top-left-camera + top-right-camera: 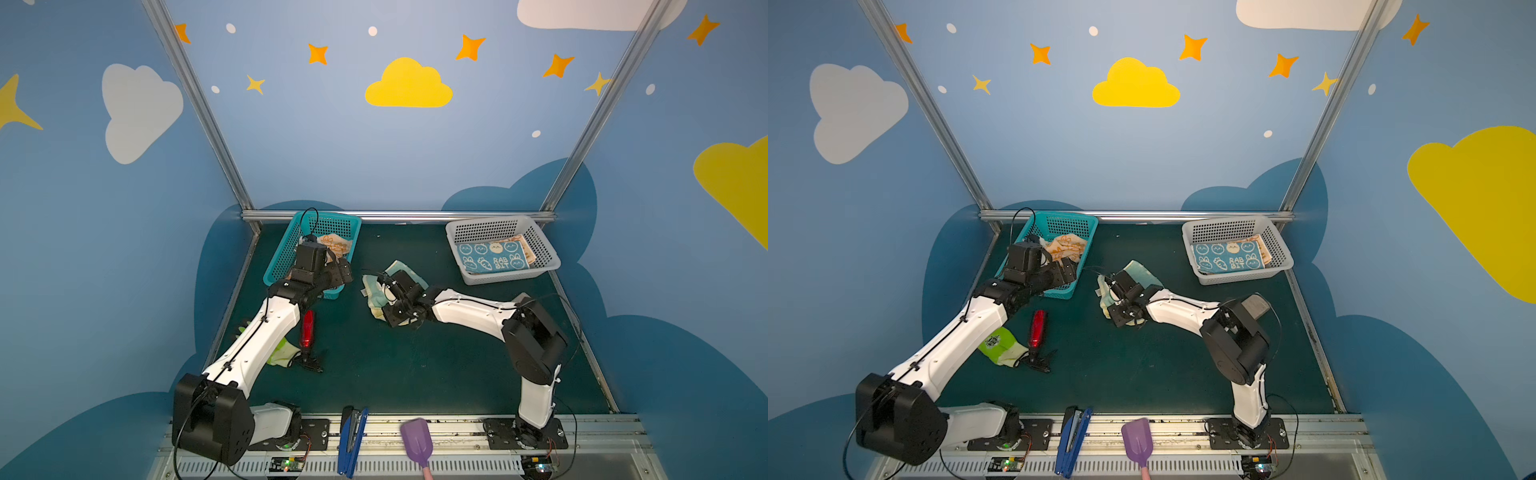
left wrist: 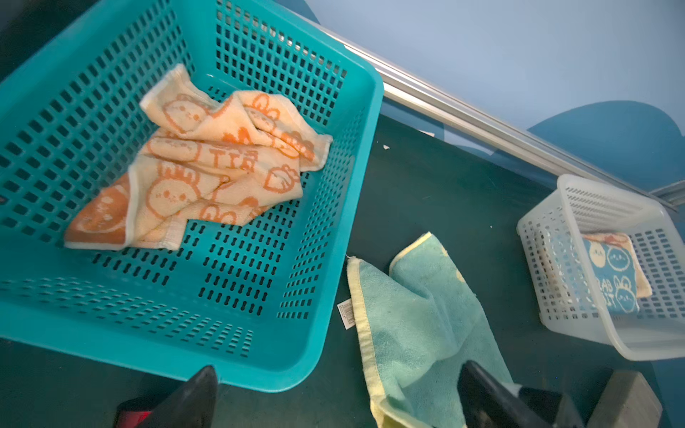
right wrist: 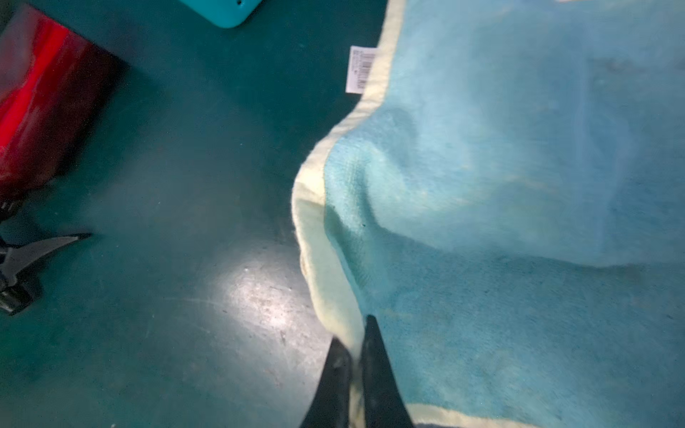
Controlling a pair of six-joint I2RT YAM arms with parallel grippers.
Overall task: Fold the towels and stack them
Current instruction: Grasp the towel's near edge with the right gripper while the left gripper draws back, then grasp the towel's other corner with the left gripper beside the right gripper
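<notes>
– Right wrist view: where's the mint-green towel [image 3: 500, 185]?
– On the table [image 3: 166, 222]; the right gripper [image 3: 354, 328] pinches its pale-yellow hem, cloth spreading beyond the tips.
– Left gripper [image 2: 339, 367]?
– Jaws spread wide, empty, near the teal basket [image 2: 370, 148] holding the orange rabbit towel [image 2: 207, 166].

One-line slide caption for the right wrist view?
Right claw shut on the yellow hem of the mint towel on the green table.

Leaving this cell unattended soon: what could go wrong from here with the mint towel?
1. The right gripper is shut on only the pale-yellow hem of the mint-green terry towel; it might slip.
2. The towel lies bunched, and the open left gripper hangs by the teal plastic basket, so a one-armed pull may drag rather than fold.
</notes>
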